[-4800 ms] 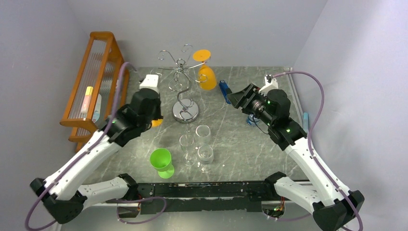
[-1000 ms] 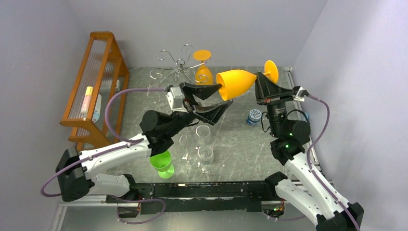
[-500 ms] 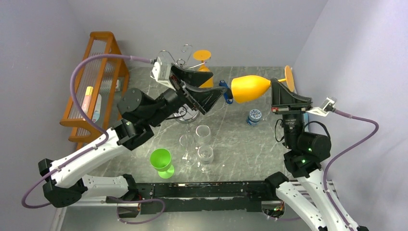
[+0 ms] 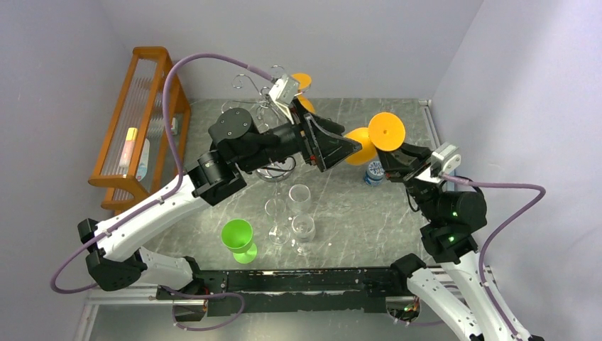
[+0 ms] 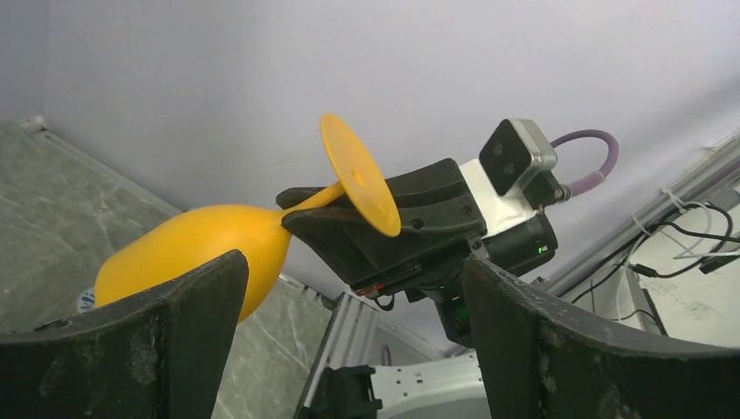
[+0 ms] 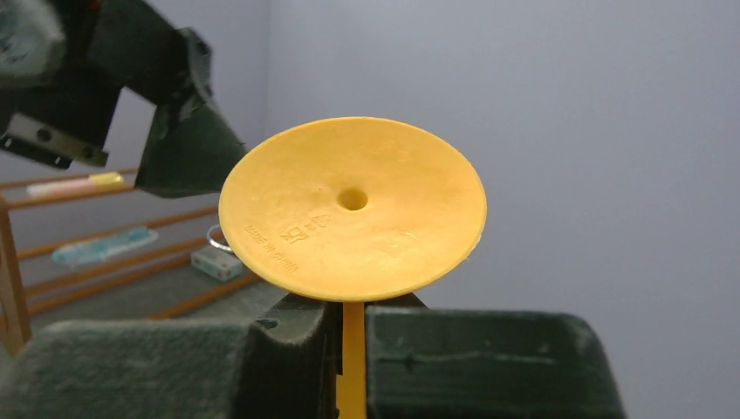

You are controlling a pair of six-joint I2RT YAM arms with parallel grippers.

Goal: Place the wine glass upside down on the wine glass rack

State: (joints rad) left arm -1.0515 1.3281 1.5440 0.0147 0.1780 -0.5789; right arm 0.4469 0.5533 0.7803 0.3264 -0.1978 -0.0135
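Above the grey marble desk (image 4: pixel 355 213), right of the rack (image 4: pixel 241 78), the orange glass (image 4: pixel 358 148) hangs sideways in mid-air. The right fingers (image 6: pixel 489 367) clamp its stem, while the left fingers (image 5: pixel 174 340) stand wide apart at the bowl, probably to take it over for hanging inverted.

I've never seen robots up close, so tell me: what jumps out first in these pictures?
An orange wine glass held in mid-air over the table, its stem pinched by the right arm's fingers. The left arm's fingers gape open right at its bowl. Near the front edge stands a bright green goblet beside three clear glasses.
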